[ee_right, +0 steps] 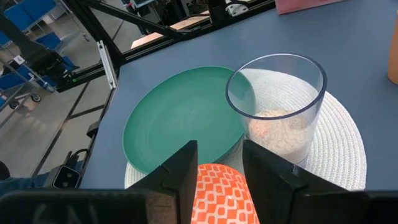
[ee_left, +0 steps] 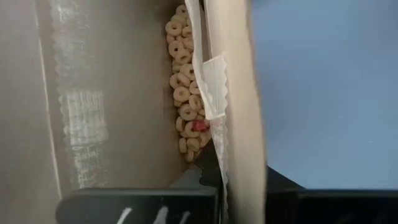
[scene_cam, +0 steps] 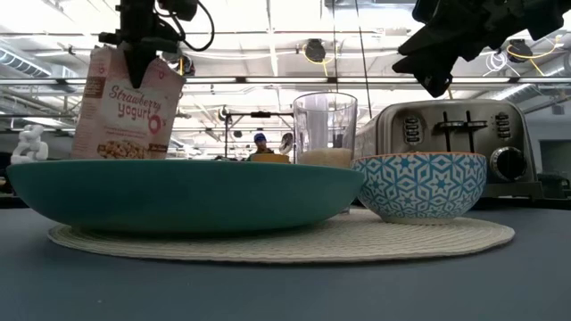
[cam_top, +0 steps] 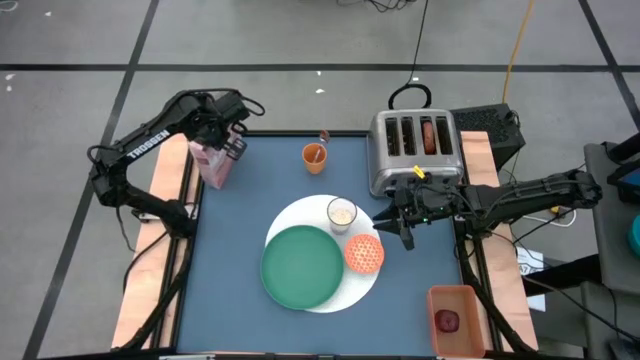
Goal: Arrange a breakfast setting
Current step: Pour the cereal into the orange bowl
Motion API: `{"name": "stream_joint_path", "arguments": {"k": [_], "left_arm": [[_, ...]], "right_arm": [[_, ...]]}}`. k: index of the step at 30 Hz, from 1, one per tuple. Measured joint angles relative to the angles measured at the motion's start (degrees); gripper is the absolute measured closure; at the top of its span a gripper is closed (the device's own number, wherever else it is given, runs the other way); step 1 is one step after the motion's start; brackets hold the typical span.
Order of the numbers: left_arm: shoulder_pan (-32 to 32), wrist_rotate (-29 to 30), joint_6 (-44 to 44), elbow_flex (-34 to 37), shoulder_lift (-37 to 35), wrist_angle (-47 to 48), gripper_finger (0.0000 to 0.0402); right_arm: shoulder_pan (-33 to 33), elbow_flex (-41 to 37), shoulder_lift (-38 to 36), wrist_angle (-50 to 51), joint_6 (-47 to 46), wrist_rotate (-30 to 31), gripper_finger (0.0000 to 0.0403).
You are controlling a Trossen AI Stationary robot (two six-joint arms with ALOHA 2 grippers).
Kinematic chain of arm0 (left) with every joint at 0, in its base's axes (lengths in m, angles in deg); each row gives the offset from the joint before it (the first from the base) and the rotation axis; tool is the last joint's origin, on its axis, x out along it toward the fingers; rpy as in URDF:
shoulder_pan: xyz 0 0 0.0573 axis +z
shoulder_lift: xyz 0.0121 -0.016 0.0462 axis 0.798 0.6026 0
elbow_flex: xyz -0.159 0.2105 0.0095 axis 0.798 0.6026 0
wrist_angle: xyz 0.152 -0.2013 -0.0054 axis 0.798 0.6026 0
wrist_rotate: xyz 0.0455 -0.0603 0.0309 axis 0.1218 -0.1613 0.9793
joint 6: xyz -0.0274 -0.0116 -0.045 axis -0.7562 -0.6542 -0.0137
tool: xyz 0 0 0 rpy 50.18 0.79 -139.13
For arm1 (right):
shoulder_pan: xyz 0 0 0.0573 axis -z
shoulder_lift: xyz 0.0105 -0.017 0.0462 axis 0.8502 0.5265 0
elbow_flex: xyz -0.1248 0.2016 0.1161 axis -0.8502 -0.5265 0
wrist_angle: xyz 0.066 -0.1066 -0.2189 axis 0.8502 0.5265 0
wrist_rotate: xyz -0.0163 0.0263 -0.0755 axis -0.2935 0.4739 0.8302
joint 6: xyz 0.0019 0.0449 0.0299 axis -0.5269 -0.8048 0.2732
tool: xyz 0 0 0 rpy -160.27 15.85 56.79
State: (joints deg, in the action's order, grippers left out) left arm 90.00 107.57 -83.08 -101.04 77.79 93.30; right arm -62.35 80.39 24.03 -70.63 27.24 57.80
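Observation:
A pink cereal box [cam_top: 213, 163] stands at the table's far left, and my left gripper [cam_top: 226, 140] is shut on its open top. On the white round mat [cam_top: 352, 292] lie the green plate [cam_top: 300, 265], the small glass [cam_top: 342, 213] and the orange patterned bowl [cam_top: 365, 253]. My right gripper [cam_top: 400, 228] hangs open well above the bowl [ee_right: 221, 193], between it and the toaster [cam_top: 415, 150], touching nothing. A brown bagel [cam_top: 430, 135] sticks up from a toaster slot. The dark red fruit [cam_top: 447, 320] lies in a pink tray. My left gripper [ee_left: 236, 180] pinches one cardboard side wall [ee_left: 241, 134] of the box at its open top, one finger inside by the liner bag and one outside. The fingers come from above, slanting down [scene_cam: 143, 67]. The green plate hides the box's bottom in the low view.
An orange cup [cam_top: 314, 156] holding a spoon stands at the far middle. The tray [cam_top: 455, 300] sits at the near right corner. Bare blue table [cam_top: 230, 260] lies left of the mat. A person shows far off in the room behind.

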Motion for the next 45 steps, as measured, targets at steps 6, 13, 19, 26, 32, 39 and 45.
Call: {"name": "stream_joint_path", "arguments": {"k": [6,13,19,26,32,39,45], "left_arm": [[0.0,0.9,1.4,-0.9,0.0,0.1,0.0397],[0.0,0.8,3.0,-10.0,0.0,0.0,0.0397],[-0.1,-0.4,5.0,-20.2,0.0,0.1,0.0398],[-2.8,-3.3,6.3,-30.1,-0.1,0.1,0.0398],[-7.5,-4.3,7.2,-34.3,-0.1,-0.1,0.0398],[-13.1,-4.3,7.3,-34.5,0.0,-0.3,0.0399],[-17.4,-4.1,7.6,-34.4,0.7,-1.4,0.0399]], "right_arm": [[0.0,0.0,0.0,0.0,0.0,0.0,0.0282],[0.0,0.0,0.0,0.0,0.0,0.0,0.0282],[0.0,0.0,0.0,0.0,0.0,0.0,0.0282],[0.0,0.0,0.0,-0.9,5.6,0.0,0.0282],[0.0,0.0,0.0,-5.3,8.8,0.0,0.0282],[0.3,0.0,0.0,-8.4,9.1,-0.1,0.0235],[1.1,0.0,0.0,-10.0,9.1,0.0,0.0145]]}}
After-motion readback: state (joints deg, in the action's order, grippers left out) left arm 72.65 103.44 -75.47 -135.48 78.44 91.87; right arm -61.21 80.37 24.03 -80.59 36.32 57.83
